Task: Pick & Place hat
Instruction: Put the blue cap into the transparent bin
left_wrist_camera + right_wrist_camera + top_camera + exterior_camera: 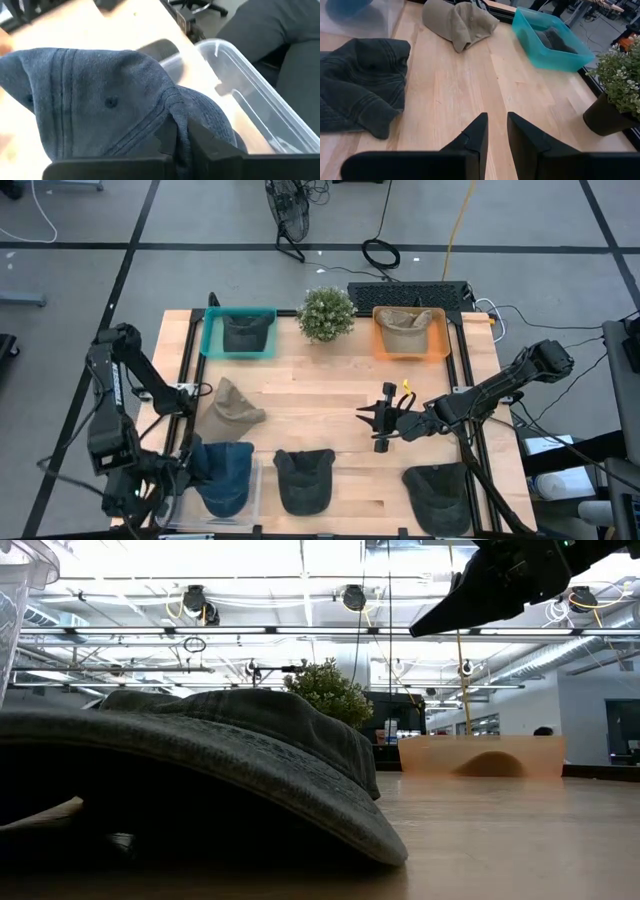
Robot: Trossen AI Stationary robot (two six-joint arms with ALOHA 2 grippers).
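A blue hat (222,477) hangs at the table's near left corner, over a clear plastic bin (250,90), with my left gripper (179,145) shut on it. A tan hat (232,408), a dark hat (303,478) and a dark grey hat (437,495) lie flat on the wooden table. A teal bin (212,340) holds a dark hat, and an orange bin (440,345) holds a tan one. My right gripper (497,132) hovers over the table's middle right with a small gap between its fingers and nothing in it. My left gripper pinches a bunched fold of the blue hat's cloth (175,115) between its two fingers. The fingers come from the table's left side, slanting down. The hat bulges out beyond the fingers above the clear bin; whether it rests on the bin, I cannot tell.
A potted plant (326,313) stands at the far edge between the teal and orange bins. Bare wood lies in the table's middle (320,405). A keyboard (405,290) and cables lie beyond the far edge.
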